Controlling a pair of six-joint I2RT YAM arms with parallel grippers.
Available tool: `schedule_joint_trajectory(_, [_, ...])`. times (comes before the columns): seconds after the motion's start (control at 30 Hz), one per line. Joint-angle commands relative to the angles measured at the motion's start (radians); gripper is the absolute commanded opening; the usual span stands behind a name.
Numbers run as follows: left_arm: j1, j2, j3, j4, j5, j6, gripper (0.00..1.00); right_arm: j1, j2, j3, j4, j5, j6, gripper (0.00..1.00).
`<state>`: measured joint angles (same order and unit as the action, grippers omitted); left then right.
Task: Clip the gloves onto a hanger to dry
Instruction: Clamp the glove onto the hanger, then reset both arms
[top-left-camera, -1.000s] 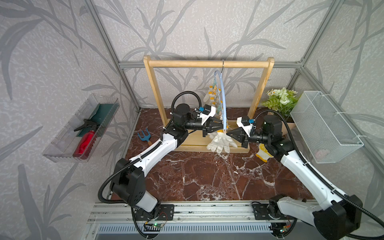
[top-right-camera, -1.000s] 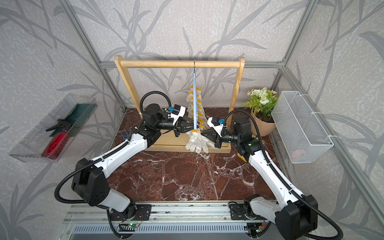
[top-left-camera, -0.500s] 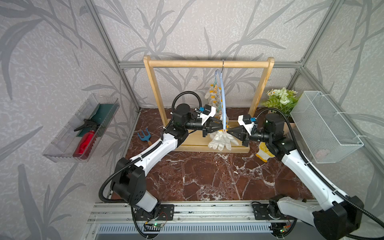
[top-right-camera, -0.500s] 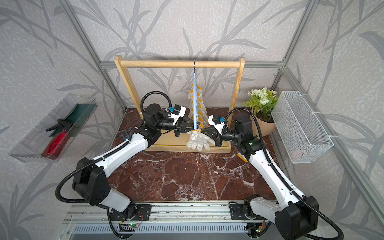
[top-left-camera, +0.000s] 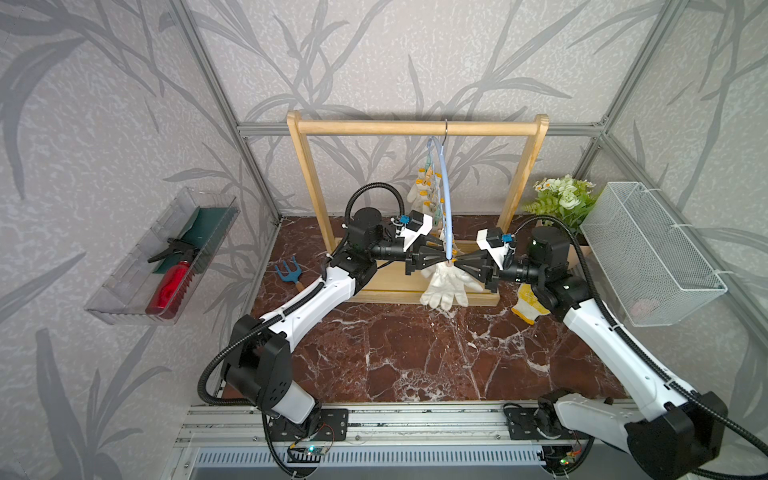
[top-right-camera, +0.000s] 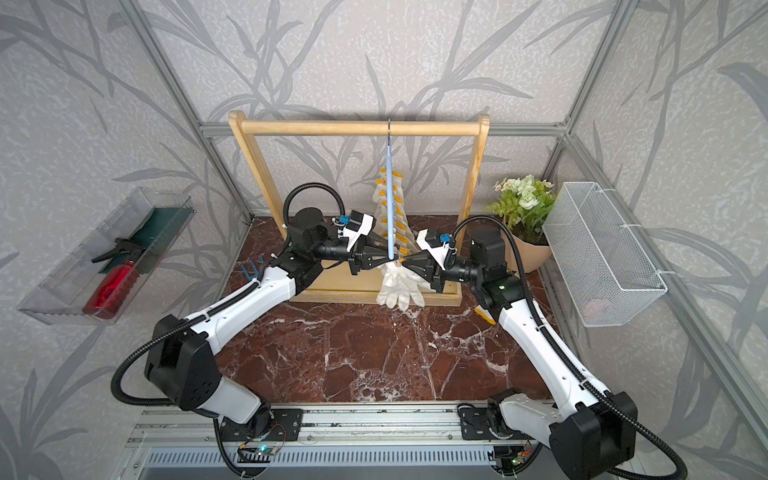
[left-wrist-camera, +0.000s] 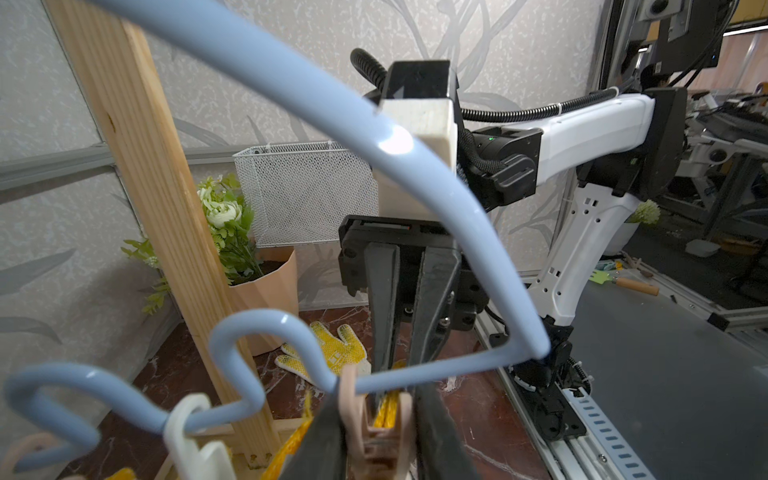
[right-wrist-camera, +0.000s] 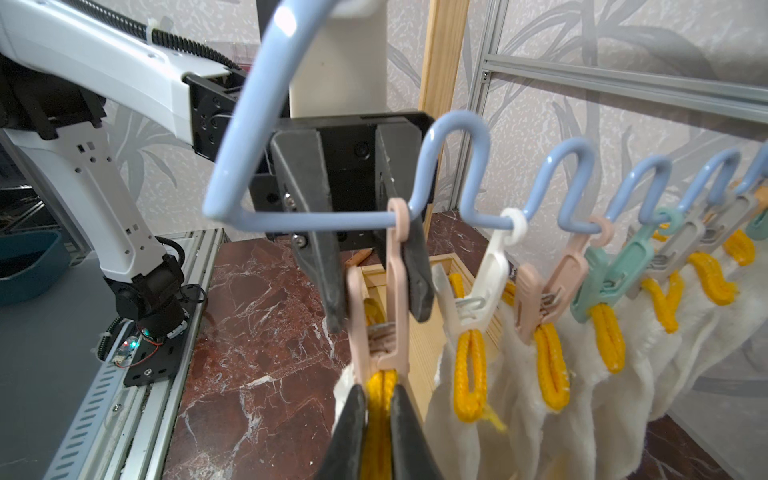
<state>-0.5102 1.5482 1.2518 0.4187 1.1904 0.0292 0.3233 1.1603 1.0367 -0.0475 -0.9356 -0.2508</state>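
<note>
hanger (top-left-camera: 445, 195) hung on rack (top-left-camera: 415, 127) at back edge of table (top-left-camera: 415, 353), gloves (top-left-camera: 446, 284) clipped under it, plant (top-left-camera: 561, 203) sat in back-right corner, fork (top-left-camera: 289, 270) near left edge

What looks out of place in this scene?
A yellow dotted glove lies flat on the marble tabletop near the plant pot. It is unclipped, while the white gloves hang clipped in a row from the hanger.

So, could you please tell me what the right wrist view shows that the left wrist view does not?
Only the right wrist view shows the row of white gloves already clipped along the hanger. Only the left wrist view shows the yellow patterned glove lying on the table, the potted plant and the wire basket. Both show the hanger's bent end, the pink clip there and a wooden rack post.
</note>
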Motion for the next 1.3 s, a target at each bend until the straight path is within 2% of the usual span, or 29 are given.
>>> schedule_joint_trajectory(0.0, [0.004, -0.041, -0.028, 0.017, -0.037, 0.011, 0.37, -0.003, -0.015, 0.004, 0.063, 0.003, 0.029, 0.30])
schedule_joint_trajectory(0.07, [0.006, -0.060, -0.048, 0.026, -0.071, 0.013, 0.44, -0.003, -0.016, -0.013, 0.069, 0.024, 0.037, 0.41])
schedule_joint_trajectory(0.13, [0.011, -0.084, -0.074, 0.023, -0.112, 0.018, 0.52, -0.004, -0.022, -0.038, 0.076, 0.068, 0.046, 0.48])
schedule_joint_trajectory(0.27, [0.025, -0.157, -0.167, 0.018, -0.260, 0.035, 0.69, -0.017, -0.056, -0.123, 0.086, 0.197, 0.094, 0.57])
schedule_joint_trajectory(0.4, [0.043, -0.247, -0.278, -0.020, -0.407, 0.060, 0.84, -0.060, -0.121, -0.242, 0.159, 0.323, 0.199, 0.63])
schedule_joint_trajectory(0.47, [0.055, -0.310, -0.356, -0.032, -0.536, 0.066, 0.91, -0.102, -0.147, -0.296, 0.189, 0.359, 0.249, 0.65])
schedule_joint_trajectory(0.53, [0.064, -0.367, -0.446, -0.012, -0.738, 0.044, 0.99, -0.142, -0.156, -0.339, 0.210, 0.404, 0.288, 0.68])
schedule_joint_trajectory(0.6, [0.097, -0.410, -0.521, -0.012, -0.876, 0.044, 0.99, -0.187, -0.149, -0.388, 0.265, 0.439, 0.333, 0.78])
schedule_joint_trajectory(0.67, [0.150, -0.442, -0.569, -0.057, -0.933, 0.040, 0.99, -0.235, -0.124, -0.434, 0.331, 0.465, 0.374, 0.85])
schedule_joint_trajectory(0.77, [0.215, -0.459, -0.631, -0.078, -1.040, 0.042, 0.99, -0.264, -0.087, -0.470, 0.401, 0.553, 0.399, 0.88])
schedule_joint_trajectory(0.93, [0.333, -0.410, -0.681, -0.103, -1.230, 0.022, 0.99, -0.266, -0.016, -0.501, 0.484, 0.714, 0.337, 0.90])
schedule_joint_trajectory(1.07, [0.398, -0.347, -0.729, -0.044, -1.257, 0.022, 0.99, -0.268, 0.071, -0.527, 0.556, 0.781, 0.296, 0.92])
schedule_joint_trajectory(1.2, [0.456, -0.293, -0.837, 0.180, -1.281, -0.009, 0.99, -0.268, 0.137, -0.591, 0.684, 0.802, 0.284, 0.95])
schedule_joint_trajectory(1.27, [0.474, -0.256, -0.863, 0.282, -1.275, 0.001, 0.99, -0.271, 0.114, -0.599, 0.665, 0.822, 0.274, 0.96])
